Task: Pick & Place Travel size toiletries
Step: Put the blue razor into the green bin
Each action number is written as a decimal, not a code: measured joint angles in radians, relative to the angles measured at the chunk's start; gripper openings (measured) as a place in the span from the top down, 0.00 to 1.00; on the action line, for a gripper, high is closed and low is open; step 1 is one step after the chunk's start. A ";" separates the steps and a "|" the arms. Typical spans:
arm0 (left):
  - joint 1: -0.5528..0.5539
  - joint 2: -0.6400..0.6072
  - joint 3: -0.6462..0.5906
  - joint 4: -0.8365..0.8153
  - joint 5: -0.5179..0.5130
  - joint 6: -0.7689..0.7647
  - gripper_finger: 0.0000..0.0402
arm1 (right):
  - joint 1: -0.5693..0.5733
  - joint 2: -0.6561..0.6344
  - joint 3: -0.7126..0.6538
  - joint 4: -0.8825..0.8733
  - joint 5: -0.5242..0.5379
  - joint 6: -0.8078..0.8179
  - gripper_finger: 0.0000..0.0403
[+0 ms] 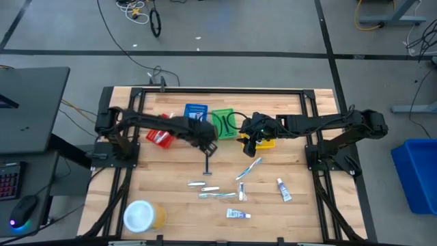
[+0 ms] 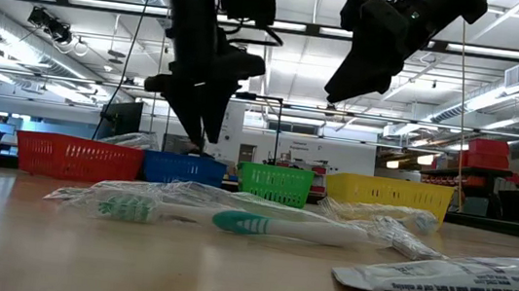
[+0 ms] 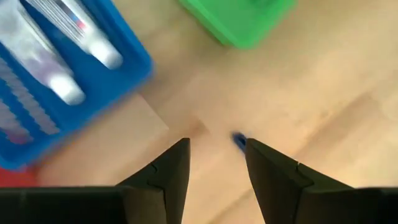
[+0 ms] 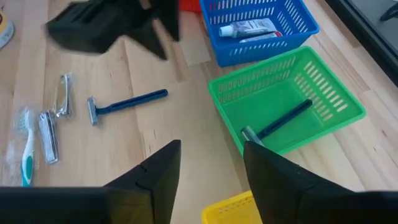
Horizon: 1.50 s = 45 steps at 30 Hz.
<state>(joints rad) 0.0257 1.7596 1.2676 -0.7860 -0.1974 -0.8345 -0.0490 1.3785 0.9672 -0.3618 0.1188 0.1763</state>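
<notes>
Almost no text, label, brand or number can be read anywhere. The tube [image 4: 247, 27] in the blue bin [image 4: 261, 31] carries dark print, and the wrapped tube [image 2: 455, 282] lying nearest in the low view has lines of fine print, but most of it is too small and blurred to make out. The tubes [image 1: 238, 214] seen from above show blue and red marks.

We see wrapped toothbrushes [image 2: 231, 221] lying on the surface [image 2: 80, 262] before red [image 2: 77, 157], blue [image 2: 183, 168], green [image 2: 275, 182] and yellow bins [image 2: 386, 192].
</notes>
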 joint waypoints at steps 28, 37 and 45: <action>-0.143 0.212 -0.009 0.137 0.026 -0.246 0.69 | 0.000 0.007 0.000 0.006 0.001 0.018 0.55; -0.142 0.211 -0.008 0.096 0.014 -0.172 0.92 | 0.000 0.007 0.000 0.006 0.002 0.018 0.52; -0.142 0.187 0.043 -0.013 -0.017 -0.092 0.87 | 0.000 0.007 0.000 0.006 0.002 0.018 0.53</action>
<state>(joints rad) -0.1158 1.9468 1.3110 -0.7989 -0.2148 -0.9268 -0.0490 1.3853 0.9668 -0.3553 0.1209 0.1940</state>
